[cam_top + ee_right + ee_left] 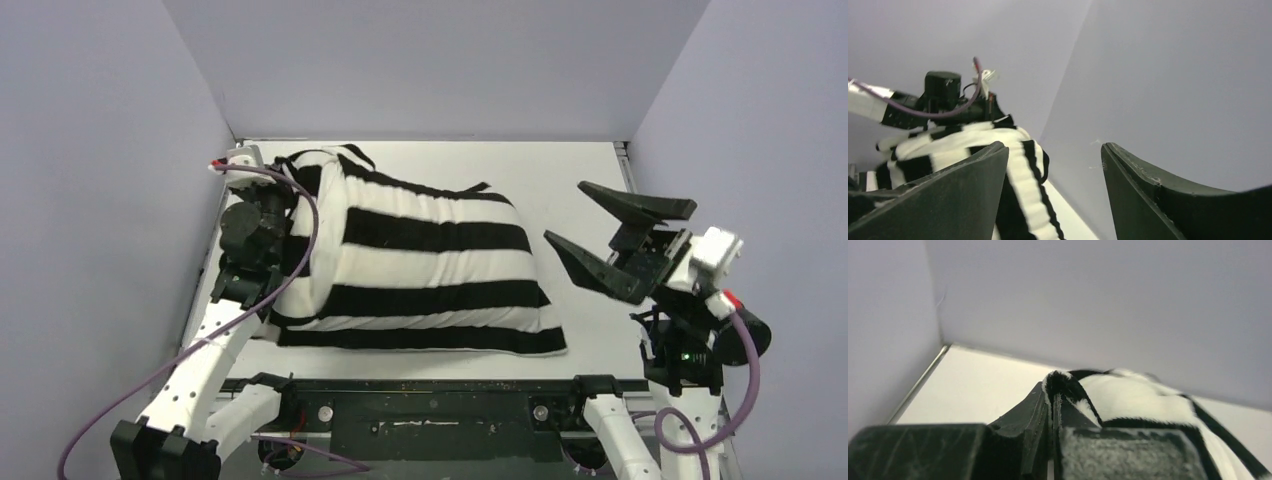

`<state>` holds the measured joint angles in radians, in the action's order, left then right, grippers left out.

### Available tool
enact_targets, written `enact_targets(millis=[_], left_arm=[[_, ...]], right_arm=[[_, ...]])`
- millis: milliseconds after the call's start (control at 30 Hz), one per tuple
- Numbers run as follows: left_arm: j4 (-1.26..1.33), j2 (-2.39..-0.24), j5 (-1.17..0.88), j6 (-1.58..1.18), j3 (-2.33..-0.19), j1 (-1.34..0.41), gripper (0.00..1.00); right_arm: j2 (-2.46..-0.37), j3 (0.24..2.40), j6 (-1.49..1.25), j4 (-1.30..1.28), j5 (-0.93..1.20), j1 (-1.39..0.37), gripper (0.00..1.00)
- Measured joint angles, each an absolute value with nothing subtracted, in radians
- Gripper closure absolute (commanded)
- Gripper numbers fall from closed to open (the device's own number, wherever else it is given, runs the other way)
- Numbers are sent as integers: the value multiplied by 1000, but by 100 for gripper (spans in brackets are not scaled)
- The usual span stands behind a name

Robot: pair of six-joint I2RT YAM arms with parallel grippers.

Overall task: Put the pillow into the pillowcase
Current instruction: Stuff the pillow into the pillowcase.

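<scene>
The black-and-white striped pillowcase [430, 265] lies plump and bulging across the left and middle of the table. The pillow is hidden; no plain off-white fabric shows. My left gripper [1053, 390] is shut on a fold of the pillowcase [1138, 395] at its far left end, with striped cloth pinched between the fingers. In the top view the left gripper [288, 200] is partly buried in the fabric there. My right gripper [566, 211] is raised to the right of the pillowcase, open, apart from the cloth and with nothing between its fingers. Its view shows the pillowcase [1023, 180] beyond the open right gripper [1055, 146].
Grey walls enclose the white table [580, 160] on the left, back and right. A black rail [430, 400] runs along the near edge between the arm bases. The left arm [943, 95] with its purple cable shows behind the cloth in the right wrist view.
</scene>
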<state>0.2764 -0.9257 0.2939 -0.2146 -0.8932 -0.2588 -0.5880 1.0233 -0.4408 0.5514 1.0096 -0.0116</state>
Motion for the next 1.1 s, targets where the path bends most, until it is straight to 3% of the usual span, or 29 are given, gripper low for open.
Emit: enact_targets(millis=[267,333,400,467,633,767,800,900,1033,1067,1100], left_arm=[[297,-1125,376,-203,-769,-217,100],[308,-1177,331,-231,-773,-185,88],[295,-1257,254,-262,-815,-132,59],[254,-1361,176,-291,-900,-70,44],[101,-1483,108,-305,-1073,46,40],[12,-1431,107,-279,-1083,43,40],[1,-1411,105,-276,-1076,36,41],[-6,-1347,83,-279,-1026,17,45],[10,-1326,0,-299,-937,-14,50],[14,-1341,-22,-312,-911,-34,54],[18,-1356,-38,-322,-897,-51,57]], right_arm=[[-833,978,-407,149,725,-39,39],[-926,936,-405,39,635,-63,37],[-1027,913,-406,-71,542,-87,33],[-1108,910,-412,-165,455,-101,30],[-1260,910,-432,-295,279,-109,23],[-1357,935,-434,-308,212,-106,27],[-1385,952,-434,-309,204,-106,30],[-1455,1007,-428,-310,191,-106,54],[-1521,1064,-427,-282,195,-91,93],[-1529,1067,-425,-271,197,-83,100],[-1535,1067,-421,-262,196,-72,100]])
